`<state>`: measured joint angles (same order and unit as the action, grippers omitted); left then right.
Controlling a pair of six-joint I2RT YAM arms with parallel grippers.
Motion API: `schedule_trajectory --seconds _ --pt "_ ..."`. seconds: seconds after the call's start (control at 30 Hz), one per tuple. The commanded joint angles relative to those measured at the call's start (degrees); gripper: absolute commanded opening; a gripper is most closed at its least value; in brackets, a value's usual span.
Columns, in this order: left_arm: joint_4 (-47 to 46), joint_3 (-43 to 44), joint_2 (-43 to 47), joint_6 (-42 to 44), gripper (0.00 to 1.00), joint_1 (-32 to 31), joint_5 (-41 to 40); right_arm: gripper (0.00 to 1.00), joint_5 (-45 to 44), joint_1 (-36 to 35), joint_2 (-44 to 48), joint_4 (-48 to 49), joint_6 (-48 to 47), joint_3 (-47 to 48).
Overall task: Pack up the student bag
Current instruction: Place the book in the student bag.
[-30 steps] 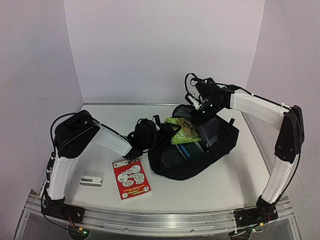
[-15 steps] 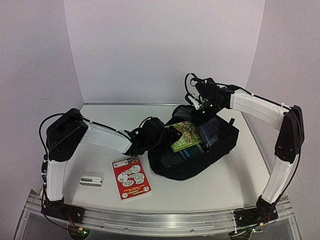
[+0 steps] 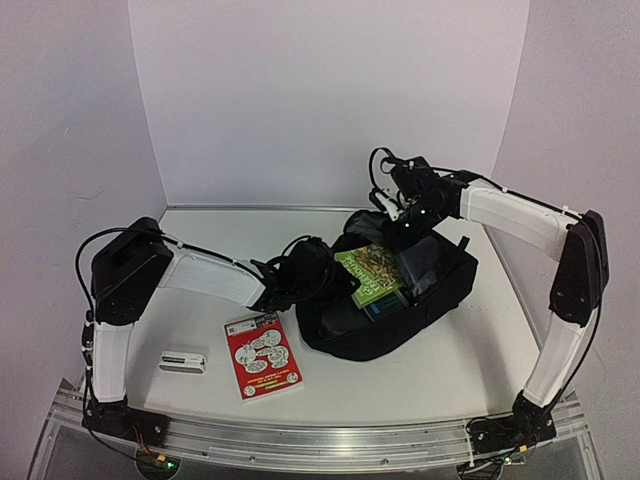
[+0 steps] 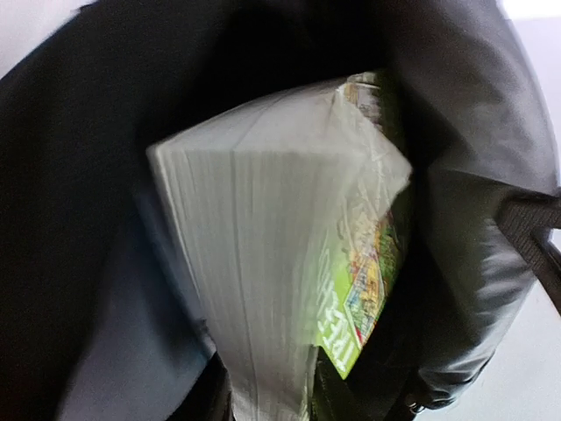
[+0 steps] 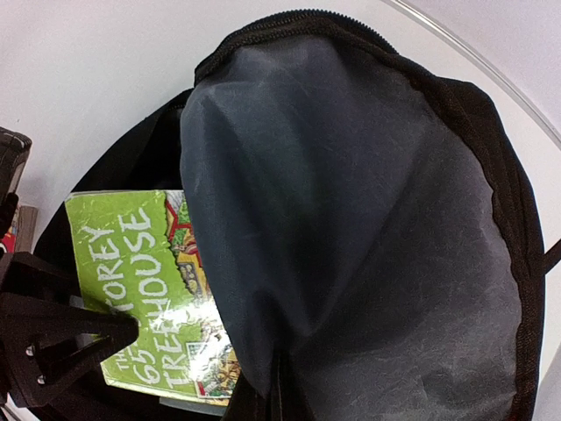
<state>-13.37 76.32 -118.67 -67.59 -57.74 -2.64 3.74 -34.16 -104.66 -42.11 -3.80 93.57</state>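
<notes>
The student bag [image 3: 425, 312] is lying on the desk [image 3: 420, 385], right of centre, with its mouth gaping toward the left arm. A fold of its grey-lined flap [image 5: 351, 219] is being pinched by the right end effector [image 3: 402, 224], which is pressing together on the fabric at the far rim of the bag. In the right wrist view the lining is being drawn into a crease at the bottom edge, and the fingertips themselves are showing there, pinching it. A green book [image 3: 374, 276] is being gripped at its near end by the left end effector [image 3: 332, 270], which is clamping on it, while the far part of the book is lying inside the opening under the lifted flap. In the blurred left wrist view the book is being shown edge-on, its white pages framed by black fabric. 1 red booklet [image 3: 262, 356] is lying flat on the desk just in front of the bag's left side, and 1 small white item [image 3: 183, 360] is resting to the booklet's left, apart from it
</notes>
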Motion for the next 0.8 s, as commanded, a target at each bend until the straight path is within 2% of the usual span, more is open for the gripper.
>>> schedule_trajectory --seconds 0.0,0.1,0.2,0.27,0.33,0.4,0.5,0.7,0.77 --pt "-3.1 10.0 -4.4 5.3 0.19 0.4 3.2 0.00 4.3 -0.7 2.6 2.6 1.1 0.1" --pt "-2.7 16.3 -8.7 7.1 0.14 0.6 6.2 0.00 3.8 -0.6 2.7 2.6 1.0 0.4" --pt "-1.0 21.8 -12.6 7.2 0.17 1.6 8.9 0.00 1.9 -0.6 2.2 2.6 0.7 1.2" --pt "-1.5 22.4 -13.3 7.4 0.28 2.0 9.6 0.00 -0.2 -0.4 1.4 2.6 0.2 1.6" --pt "-1.2 21.2 -11.6 8.6 0.43 2.0 8.4 0.00 0.3 1.1 0.5 2.6 0.6 2.2" --pt "-0.5 18.9 -8.5 10.3 0.53 2.1 7.3 0.00 1.6 3.4 -0.4 2.6 1.6 2.8" --pt "2.0 14.9 -3.6 12.1 0.61 2.0 6.3 0.00 3.3 5.8 -1.5 2.6 2.1 3.3" --pt "11.5 8.3 6.5 16.7 0.70 2.1 9.4 0.00 4.7 7.8 -3.0 2.6 1.2 3.4" --pt "12.9 2.9 11.6 19.7 0.87 2.1 9.5 0.06 7.3 7.9 -2.9 2.2 1.3 3.6"
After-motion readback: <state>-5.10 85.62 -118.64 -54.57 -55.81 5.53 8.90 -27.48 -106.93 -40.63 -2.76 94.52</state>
